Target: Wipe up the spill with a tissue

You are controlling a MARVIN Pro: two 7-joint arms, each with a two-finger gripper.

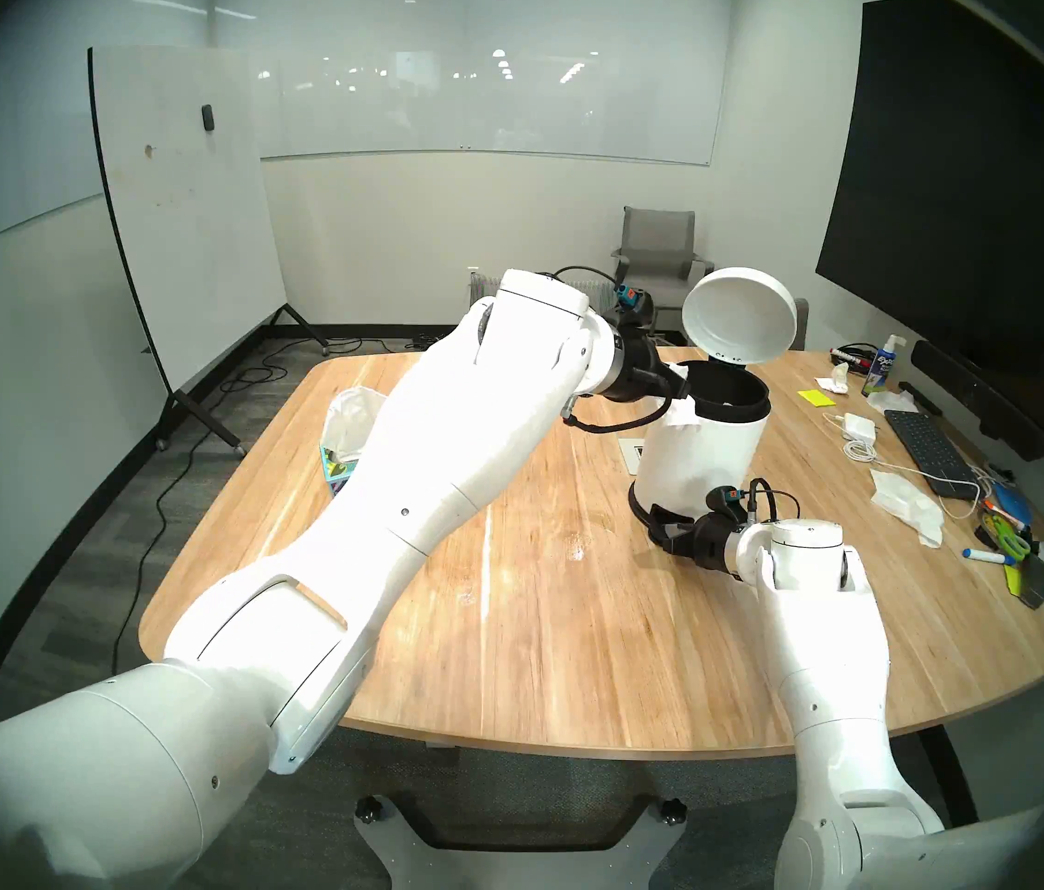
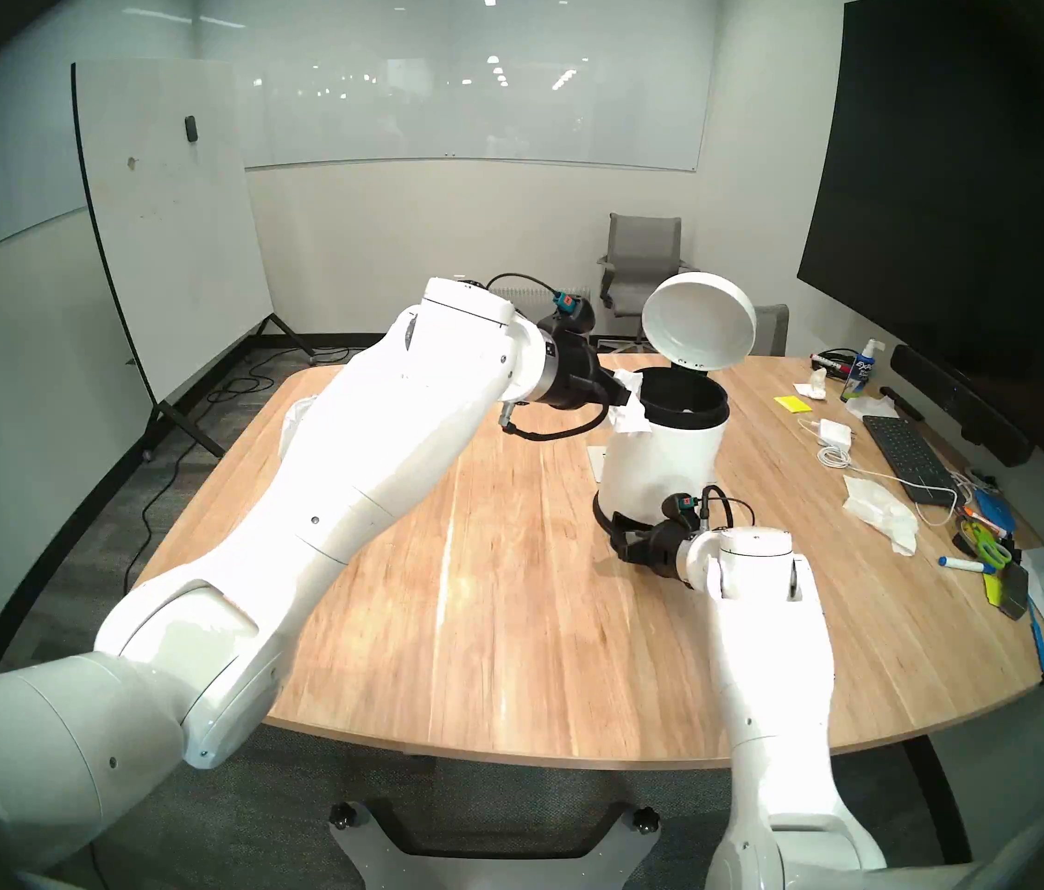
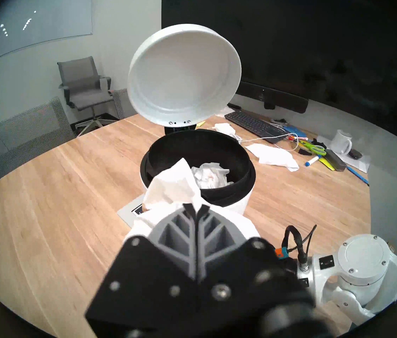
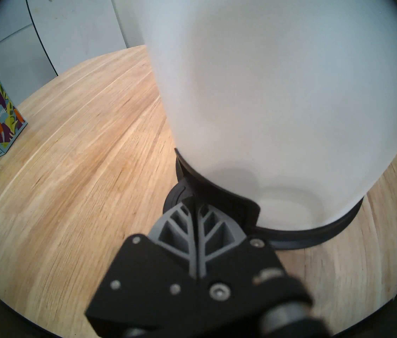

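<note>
My left gripper (image 1: 667, 375) is shut on a white tissue (image 1: 683, 413), which hangs over the near rim of a white pedal bin (image 1: 699, 465). In the left wrist view the tissue (image 3: 170, 186) bunches up above the shut left gripper (image 3: 195, 208), just short of the bin's black opening. The bin's lid (image 1: 740, 323) stands open. My right gripper (image 1: 660, 529) is shut, with its tips low on the black pedal (image 4: 180, 198) at the bin's base. The spill shows on the table, left of the bin's base and my right gripper.
A crumpled tissue (image 3: 210, 176) lies inside the bin. The leaf-print tissue box (image 1: 339, 465) stands at the table's left behind my left arm. At the right edge are a keyboard (image 1: 927, 445), loose tissues (image 1: 904, 503), a charger, markers, scissors and a mug (image 3: 341, 141).
</note>
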